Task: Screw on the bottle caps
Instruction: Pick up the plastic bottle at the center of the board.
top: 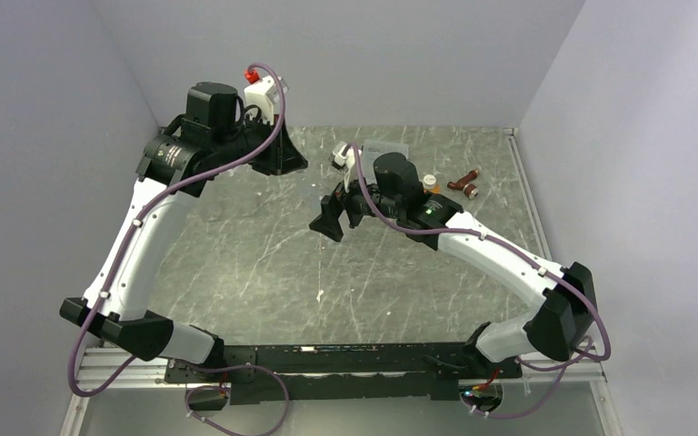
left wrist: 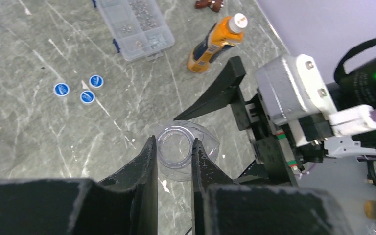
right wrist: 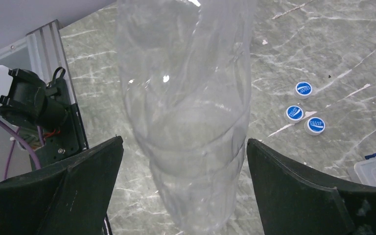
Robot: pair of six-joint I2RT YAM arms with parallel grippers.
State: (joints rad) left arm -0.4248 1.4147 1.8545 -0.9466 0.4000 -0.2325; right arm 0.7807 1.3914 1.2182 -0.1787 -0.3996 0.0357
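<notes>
Clear bottle [left wrist: 177, 152] in left end effector [left wrist: 174, 143]

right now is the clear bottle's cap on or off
Off: the clear bottle shows a bare open mouth between the left gripper jaws; three blue caps lie on the table.

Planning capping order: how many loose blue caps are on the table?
3 blue caps, clustered on the table near the clear box: one, another, a third. More may hide behind the arms.
</notes>
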